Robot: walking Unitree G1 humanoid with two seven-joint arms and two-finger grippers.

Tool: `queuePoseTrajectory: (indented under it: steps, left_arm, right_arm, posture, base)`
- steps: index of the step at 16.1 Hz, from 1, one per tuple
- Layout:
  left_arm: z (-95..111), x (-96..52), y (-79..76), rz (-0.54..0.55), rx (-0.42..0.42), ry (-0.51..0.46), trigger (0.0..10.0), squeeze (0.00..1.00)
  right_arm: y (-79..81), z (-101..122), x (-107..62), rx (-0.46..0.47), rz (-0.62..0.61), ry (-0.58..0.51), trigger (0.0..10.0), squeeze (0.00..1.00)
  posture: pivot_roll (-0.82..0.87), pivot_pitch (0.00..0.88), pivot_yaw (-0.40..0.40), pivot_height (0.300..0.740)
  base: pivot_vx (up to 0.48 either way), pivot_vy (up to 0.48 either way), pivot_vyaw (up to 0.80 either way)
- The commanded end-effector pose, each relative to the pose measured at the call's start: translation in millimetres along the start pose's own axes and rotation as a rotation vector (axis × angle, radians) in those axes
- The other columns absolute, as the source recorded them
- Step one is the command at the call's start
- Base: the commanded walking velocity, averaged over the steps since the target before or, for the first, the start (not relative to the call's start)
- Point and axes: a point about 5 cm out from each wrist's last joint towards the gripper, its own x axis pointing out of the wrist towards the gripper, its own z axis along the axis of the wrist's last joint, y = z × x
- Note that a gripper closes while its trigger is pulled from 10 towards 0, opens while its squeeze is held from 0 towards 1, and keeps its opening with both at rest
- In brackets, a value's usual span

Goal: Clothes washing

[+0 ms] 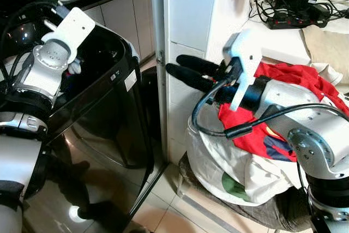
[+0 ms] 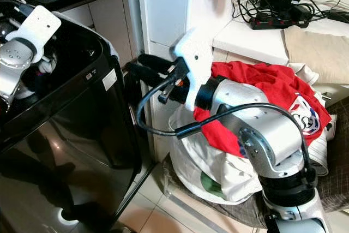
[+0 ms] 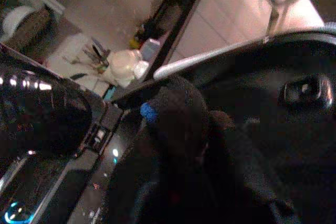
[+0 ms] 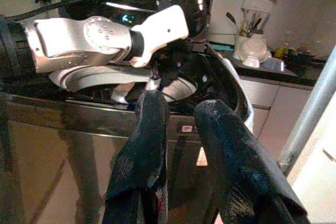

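While the left hand point(image 4: 157, 72) is above the washing machine point(image 1: 117, 80) opening, grip state unreadable, the right hand point(image 1: 182, 69) hangs released and empty between machine and laundry pile point(image 1: 272, 135), so its cable could snag the red shirt point(image 2: 262, 88).

You won't find much to read here. The red shirt point(image 2: 283, 88) carries a white round patch point(image 2: 303, 117) with dark letters that look like "SS", partly hidden in folds. The washer point(image 2: 71, 135) bears small white labels point(image 2: 109, 79) near its rim, their print too small to read.
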Motion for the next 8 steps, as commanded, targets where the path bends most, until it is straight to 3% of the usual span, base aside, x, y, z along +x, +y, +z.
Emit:
queuePoseTrajectory:
  steps: [1,5,6,7,8]
  left_arm:
    - [4.0,0.9,7.2,0.019,0.004,-0.003,10.0,1.00]
    - [-1.4,0.3,13.4,0.044,0.001,0.012,10.0,1.00]
    - [0.5,-0.1,15.2,0.063,0.034,-0.008,10.0,1.00]
    - [3.1,-0.2,10.2,0.030,-0.039,-0.038,10.0,1.00]
    - [5.3,-0.7,9.2,0.040,-0.036,-0.056,10.0,1.00]
  right_arm:
    - [1.1,3.2,0.7,-0.019,0.001,-0.001,10.0,0.00]
    - [-2.7,0.2,-2.0,-0.022,-0.019,0.017,10.0,0.00]
    - [-7.2,-3.6,-3.9,-0.022,-0.057,0.043,10.0,0.00]
    - [-18.0,-11.0,-7.1,-0.031,-0.149,0.094,10.0,0.00]
    - [-30.9,-18.9,-10.2,-0.049,-0.255,0.146,10.0,0.00]
  posture:
    - [-0.05,0.000,0.055,0.740]
    - [-0.05,0.000,0.056,0.740]
    - [-0.05,0.000,0.056,0.740]
    - [-0.05,0.000,0.056,0.740]
    - [-0.06,0.000,0.056,0.740]
  base:
    - [0.000,0.000,0.00]
    - [0.000,0.000,0.00]
    - [0.000,0.000,0.00]
    - [0.000,0.000,0.00]
    - [0.000,0.000,0.00]
